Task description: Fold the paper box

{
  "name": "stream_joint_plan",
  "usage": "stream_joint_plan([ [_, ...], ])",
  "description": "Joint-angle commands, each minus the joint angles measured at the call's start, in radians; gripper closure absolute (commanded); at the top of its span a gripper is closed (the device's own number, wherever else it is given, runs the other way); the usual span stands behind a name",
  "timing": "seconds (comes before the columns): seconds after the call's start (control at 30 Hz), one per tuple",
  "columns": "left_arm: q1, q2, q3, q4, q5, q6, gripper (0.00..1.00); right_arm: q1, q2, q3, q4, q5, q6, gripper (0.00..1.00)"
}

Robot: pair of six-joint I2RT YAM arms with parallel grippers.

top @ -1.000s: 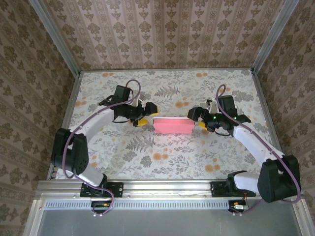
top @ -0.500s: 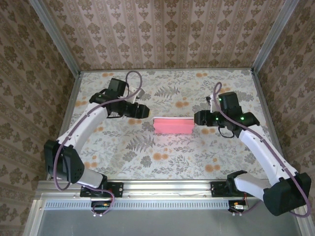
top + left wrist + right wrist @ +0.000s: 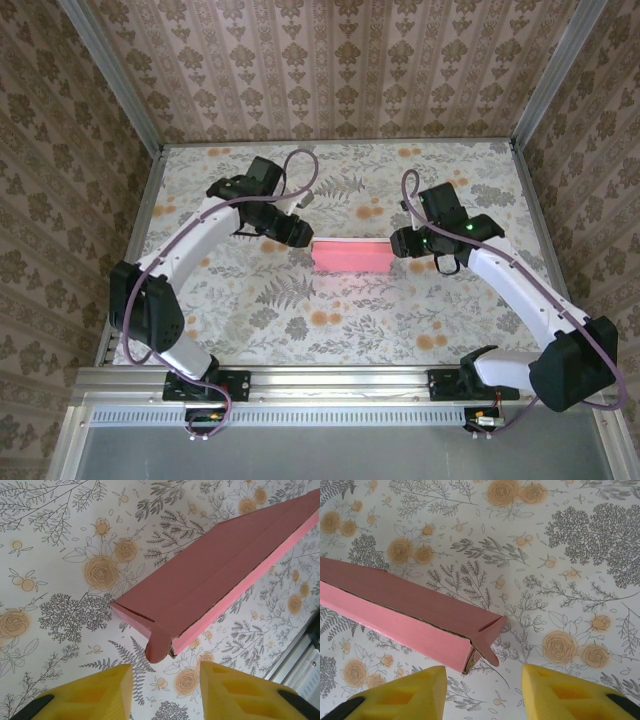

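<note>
Arms have closed in on the paper box [image 3: 350,256].
Long axis left-right, centre frame; left gripper [image 3: 300,236], right gripper [image 3: 400,243] partly open, empty.

Matt salmon-pink cardboard of the paper box [image 3: 210,580]; matt yellow plastic fingers [image 3: 95,692]; smooth floral-print table [image 3: 50,555].

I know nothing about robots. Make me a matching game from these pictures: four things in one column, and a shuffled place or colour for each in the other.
Things:
1. paper box
2. left gripper
3. right gripper
4. table

Place or colour:
A. floral pattern
B. at the box's right end, seen from above
C. salmon-pink
D. at the box's left end, seen from above

Pairs: 1-C, 2-D, 3-B, 4-A
</note>
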Motion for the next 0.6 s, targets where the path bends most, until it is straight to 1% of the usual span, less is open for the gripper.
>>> stream_joint_plan([
  [0.0, -0.006, 0.026, 0.035, -0.044, -0.014, 0.04, 0.62, 0.005, 0.023, 0.035, -0.031, 0.014, -0.032, 0.56],
  [0.1, -0.008, 0.034, 0.042, -0.041, -0.016, 0.044, 0.63, 0.005, 0.034, 0.039, -0.03, 0.006, -0.031, 0.57],
  [0.2, -0.011, 0.041, 0.047, -0.04, -0.013, 0.046, 0.63, 0.006, 0.037, 0.039, -0.027, 0.002, -0.028, 0.61],
  [0.37, -0.015, 0.054, 0.053, -0.044, -0.007, 0.046, 0.64, 0.005, 0.044, 0.039, -0.02, -0.004, -0.024, 0.63],
  [0.43, -0.015, 0.058, 0.054, -0.044, -0.007, 0.043, 0.68, 0.005, 0.05, 0.039, -0.018, -0.004, -0.024, 0.64],
  [0.57, -0.015, 0.061, 0.057, -0.04, 0.003, 0.029, 0.72, 0.005, 0.061, 0.042, -0.015, -0.005, -0.024, 0.66],
])
